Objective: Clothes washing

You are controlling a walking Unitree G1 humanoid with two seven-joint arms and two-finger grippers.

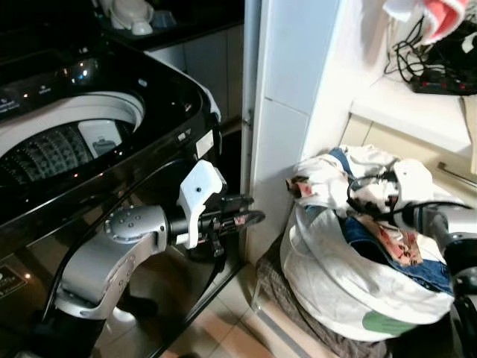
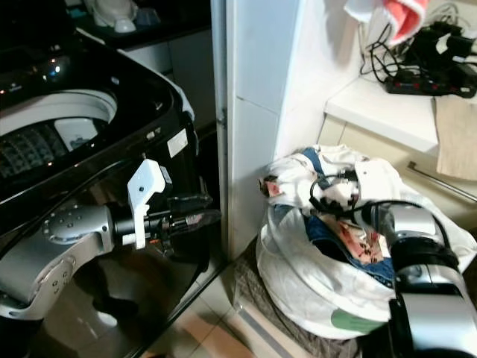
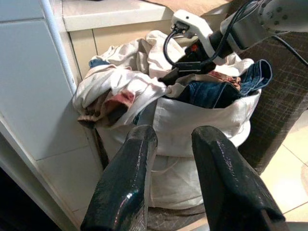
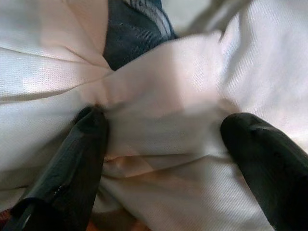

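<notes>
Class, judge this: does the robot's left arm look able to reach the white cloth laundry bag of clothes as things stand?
Probably yes. The left gripper, fingers apart, points at the white cloth laundry bag across open floor; only the white cabinet corner stands close alongside.

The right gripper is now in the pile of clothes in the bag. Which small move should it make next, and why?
Probably it should close its fingers. The right gripper is open, one finger on each side of a raised fold of white cloth on top of the laundry bag. Nothing is held yet, and the washing machine stands open.
</notes>
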